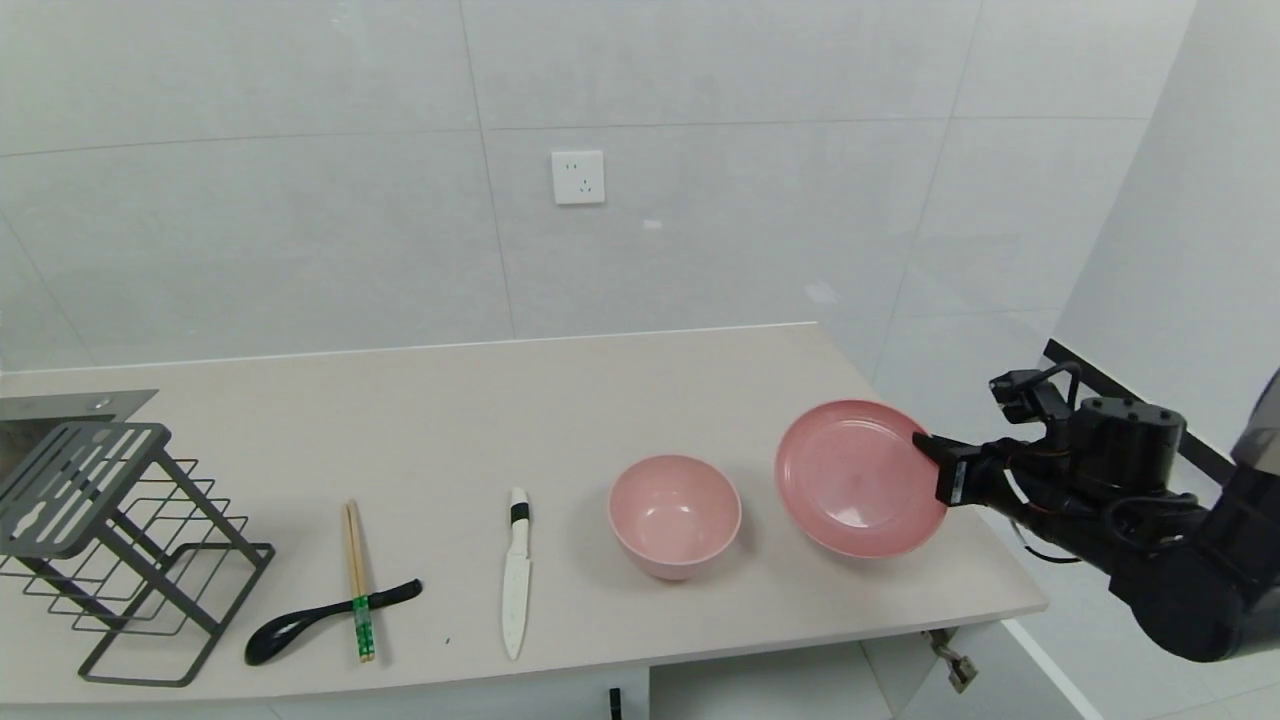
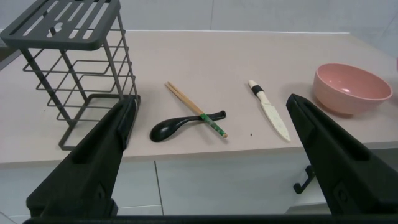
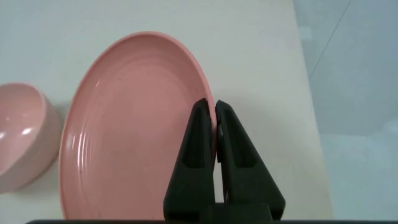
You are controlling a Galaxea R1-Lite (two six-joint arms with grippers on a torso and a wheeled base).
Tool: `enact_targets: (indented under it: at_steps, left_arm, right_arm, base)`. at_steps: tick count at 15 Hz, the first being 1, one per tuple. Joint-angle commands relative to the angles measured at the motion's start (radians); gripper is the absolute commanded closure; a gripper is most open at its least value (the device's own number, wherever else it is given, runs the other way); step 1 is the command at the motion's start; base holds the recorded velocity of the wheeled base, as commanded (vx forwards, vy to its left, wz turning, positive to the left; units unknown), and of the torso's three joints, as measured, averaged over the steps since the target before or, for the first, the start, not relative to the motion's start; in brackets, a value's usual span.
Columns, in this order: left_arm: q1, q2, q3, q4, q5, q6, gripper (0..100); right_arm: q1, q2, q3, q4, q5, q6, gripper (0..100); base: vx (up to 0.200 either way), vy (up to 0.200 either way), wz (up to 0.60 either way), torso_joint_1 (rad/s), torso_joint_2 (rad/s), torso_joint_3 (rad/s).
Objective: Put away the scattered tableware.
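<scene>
A pink plate (image 1: 850,478) is tilted up at the right end of the counter, its right rim pinched by my right gripper (image 1: 930,452). In the right wrist view the right gripper (image 3: 214,118) is shut on the plate (image 3: 130,130) rim. A pink bowl (image 1: 674,512) stands to the left of the plate. A white knife (image 1: 516,572), wooden chopsticks (image 1: 358,580) and a black spoon (image 1: 320,620) lie further left. My left gripper (image 2: 205,134) hangs open off the counter's front edge, facing the spoon (image 2: 183,125), chopsticks (image 2: 196,109) and knife (image 2: 269,109).
A dark wire dish rack (image 1: 110,540) stands at the counter's left end, also close in the left wrist view as the rack (image 2: 71,62). A sink corner (image 1: 60,410) lies behind it. The counter's right edge (image 1: 1000,560) drops off just beside the plate.
</scene>
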Motion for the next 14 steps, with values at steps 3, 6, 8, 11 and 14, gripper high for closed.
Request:
enact_targets:
  at_steps: [3, 6, 8, 11, 14]
  left_arm:
    - [0.000, 0.001, 0.000, 0.000, 0.000, 0.000, 0]
    - [0.000, 0.001, 0.000, 0.000, 0.001, 0.002, 0]
    - [0.000, 0.001, 0.000, 0.000, 0.000, 0.005, 0]
    - [0.000, 0.001, 0.000, 0.001, -0.002, 0.017, 0]
    - [0.000, 0.001, 0.000, 0.003, -0.006, 0.043, 0]
  right_arm:
    - [-0.003, -0.137, 0.042, -0.063, 0.000, 0.006, 100]
    - [-0.003, -0.172, 0.045, -0.102, 0.000, 0.028, 100]
    - [-0.008, -0.215, 0.057, -0.112, 0.000, 0.029, 100]
    - [-0.011, -0.347, 0.126, -0.112, 0.000, 0.040, 100]
    - [-0.013, -0.473, 0.207, -0.112, 0.000, 0.046, 100]
  base:
    - [0.000, 0.000, 0.00, 0.000, 0.00, 0.000]
    - [0.000, 0.000, 0.00, 0.000, 0.00, 0.000]
    - [0.000, 0.000, 0.00, 0.000, 0.00, 0.000]
    - [0.000, 0.000, 0.00, 0.000, 0.00, 0.000]
    - [0.000, 0.000, 0.00, 0.000, 0.00, 0.000]
